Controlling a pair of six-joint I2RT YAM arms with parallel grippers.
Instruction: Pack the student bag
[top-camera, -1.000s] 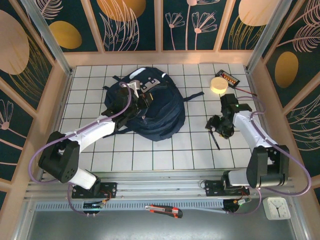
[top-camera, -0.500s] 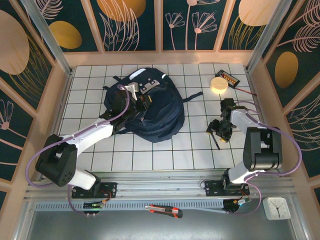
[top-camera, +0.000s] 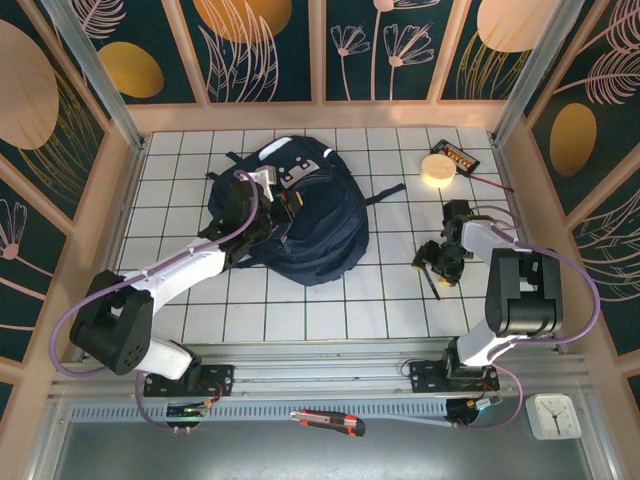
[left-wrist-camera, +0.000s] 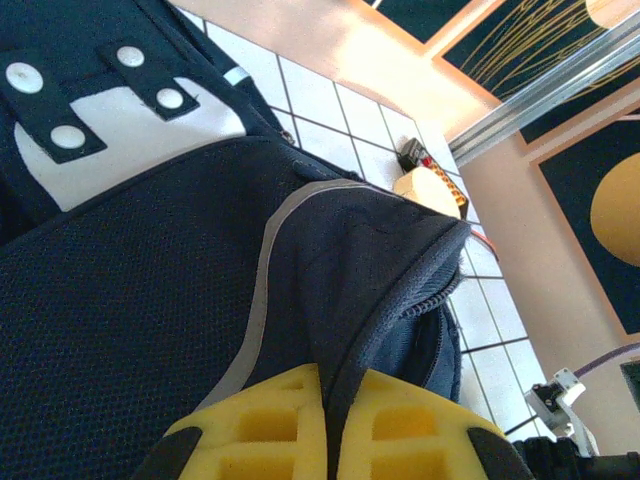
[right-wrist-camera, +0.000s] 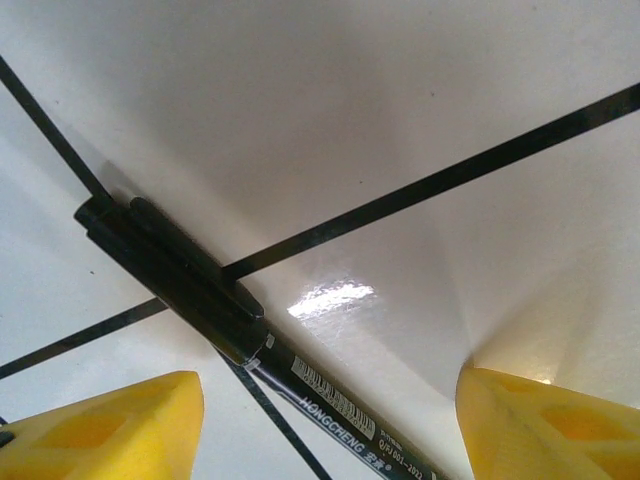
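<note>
Overhead spans table (top-camera: 300, 310); wrists close-up: left student bag (left-wrist-camera: 150, 300), right pen (right-wrist-camera: 190, 285).

At left pincer (left-wrist-camera: 330, 432): navy-blue cloth backpack (left-wrist-camera: 150, 300), coarse matt mesh weave. Under right pincer (right-wrist-camera: 322, 425): slim black plastic pen (right-wrist-camera: 190, 285), smooth; white tiled tabletop (right-wrist-camera: 400, 120), glossy.

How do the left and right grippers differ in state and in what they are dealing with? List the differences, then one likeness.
The left gripper is shut; the right gripper is open. The left gripper pinches a fold of the bag; the right gripper holds nothing and straddles a black pen lying on the table. Both grippers are yellow at the tips.
</note>
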